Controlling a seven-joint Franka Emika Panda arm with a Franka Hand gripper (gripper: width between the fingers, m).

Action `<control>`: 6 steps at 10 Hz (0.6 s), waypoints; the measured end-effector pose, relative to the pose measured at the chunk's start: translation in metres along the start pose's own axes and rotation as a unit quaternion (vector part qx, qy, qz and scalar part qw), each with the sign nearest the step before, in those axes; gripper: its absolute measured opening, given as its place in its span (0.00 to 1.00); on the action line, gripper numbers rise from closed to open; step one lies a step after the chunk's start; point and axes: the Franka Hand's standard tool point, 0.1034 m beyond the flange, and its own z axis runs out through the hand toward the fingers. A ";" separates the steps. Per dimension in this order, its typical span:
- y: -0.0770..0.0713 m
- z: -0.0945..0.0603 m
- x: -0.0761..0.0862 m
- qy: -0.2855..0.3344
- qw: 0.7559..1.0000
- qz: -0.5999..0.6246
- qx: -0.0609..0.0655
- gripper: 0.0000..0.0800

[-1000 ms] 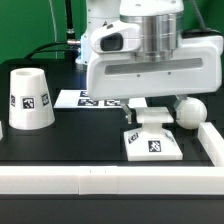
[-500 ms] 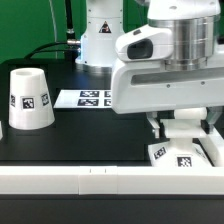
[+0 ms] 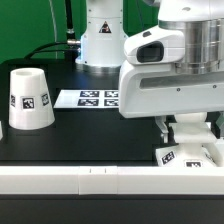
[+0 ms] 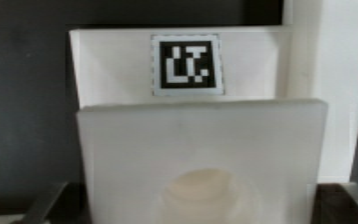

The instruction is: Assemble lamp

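Exterior view: two-finger gripper (image 3: 188, 131) clamped on the flat square white plastic base (image 3: 190, 157).
Dark fingers (image 3: 164, 128) press either side of the base's raised white centre block. The base sits low at the exterior view's right, just beside the white border rail (image 3: 80, 182) edging the black table (image 3: 90, 135); contact with the table cannot be determined. The tapered white cup-like plastic shade (image 3: 28, 98) stands upright, wide end down, at the exterior view's left, well apart from the base. The marker board (image 3: 88, 98) lies flat further back, between them. Wrist view shows the base (image 4: 194, 110) close up, with its black-and-white square tag (image 4: 186, 63) facing the camera and a round recess (image 4: 202, 192) in the nearer raised part.
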 end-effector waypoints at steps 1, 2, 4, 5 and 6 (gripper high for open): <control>0.000 0.000 0.000 0.000 1.000 0.000 0.000 0.67; 0.000 0.000 0.000 0.000 1.000 0.000 0.000 0.83; 0.000 0.000 0.000 0.000 1.000 0.000 0.000 0.87; 0.001 0.000 -0.002 0.006 1.000 0.002 0.001 0.87; 0.003 -0.001 -0.018 0.014 1.000 0.008 0.001 0.87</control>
